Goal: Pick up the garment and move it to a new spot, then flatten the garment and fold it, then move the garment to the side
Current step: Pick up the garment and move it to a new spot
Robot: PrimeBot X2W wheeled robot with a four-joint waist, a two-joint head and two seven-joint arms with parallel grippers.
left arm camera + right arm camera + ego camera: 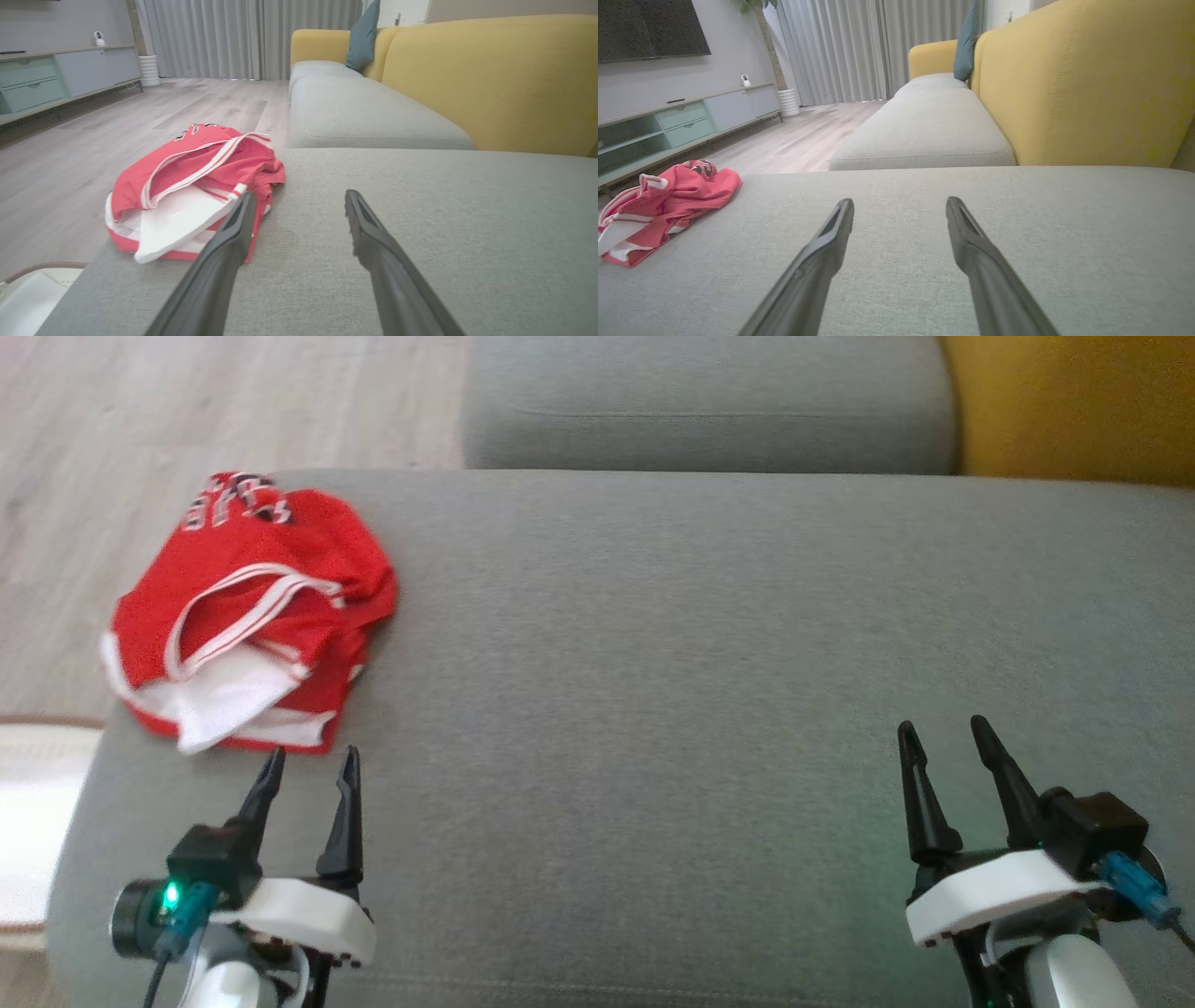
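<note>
We judge pick-up is pending: the red garment [252, 607] lies upper left on the grey cushion [700, 663]. Our left tool [313, 756], just below it, and right tool [941, 726] gape empty; next, left pinches its near edge.

Our left end effector [313, 753] sits low on our left, its two long dark fingers [342, 821] pointing forward and spread apart. Our right end effector [941, 723] sits low on our right, its fingers equally parted and leaning slightly leftward. White wrist housings [980, 891] show behind both, and a green light [171, 894] glows on the left one.
</note>
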